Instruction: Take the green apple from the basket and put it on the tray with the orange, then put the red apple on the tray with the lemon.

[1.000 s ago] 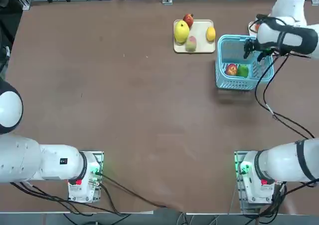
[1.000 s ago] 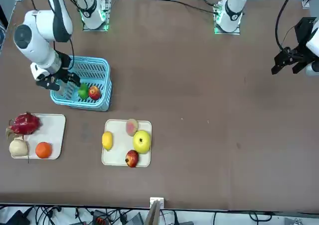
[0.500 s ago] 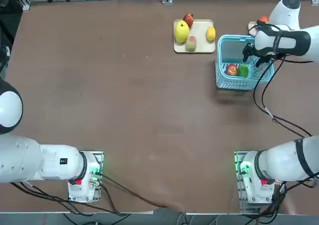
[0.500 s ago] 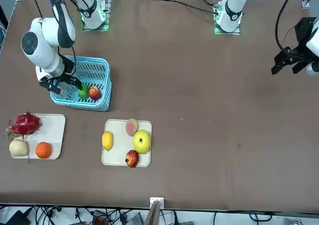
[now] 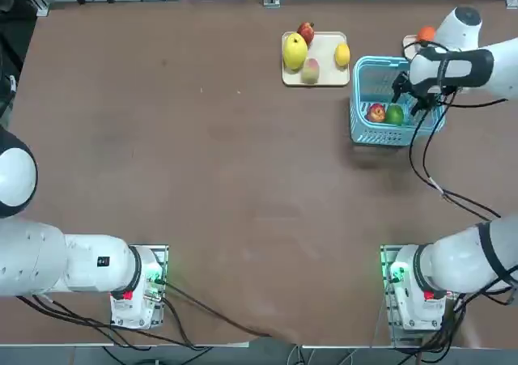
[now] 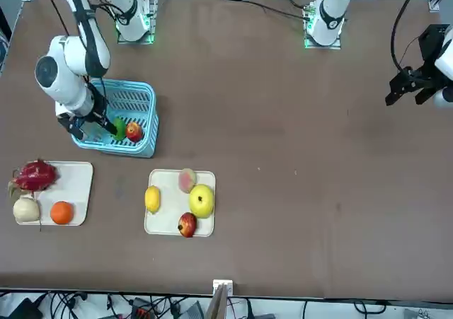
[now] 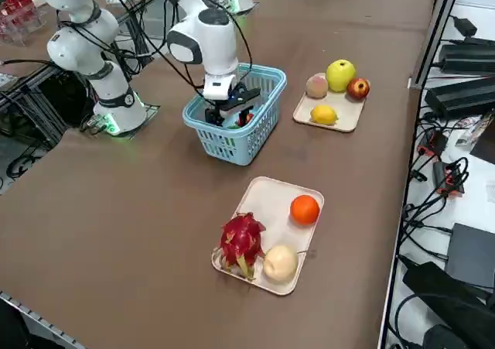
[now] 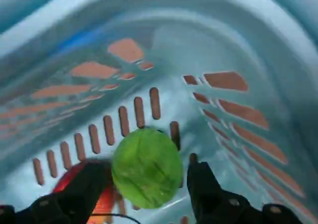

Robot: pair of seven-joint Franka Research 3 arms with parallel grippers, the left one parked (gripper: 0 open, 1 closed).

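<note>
Basket point(image 5: 360, 98) walls ring the right gripper point(image 8: 149, 169), and that lattice is the first thing to mind on every side! Red apple point(image 8: 102, 201) next, tight company for the green apple point(image 8: 147, 168), tucked partly behind one finger in the wrist view; whether finger and red fruit touch, I can't tell. Black cables point(image 5: 429, 179) loop from the arm near the gripper, past the basket's rim.

Look beyond the gripper, farther from the robot's bases: one tray point(image 7: 267, 198) carries the orange point(image 7: 305, 210), a pink dragon fruit point(image 7: 242, 242) and a pale round bulb point(image 7: 280, 263). Off to the gripper's left and farther out, the other tray point(image 6: 166, 220) has the lemon point(image 6: 152, 199), a big yellow-green apple point(image 6: 202, 201), a pale green-pink fruit point(image 6: 187, 180) and a dark-red fruit point(image 6: 187, 224).

And the gripper itself? Wide open, fingers down inside the basket, nothing in its hold! Green apple sits right there in the basket, between the spread fingertips in the wrist view, with a visible gap to one of them.
</note>
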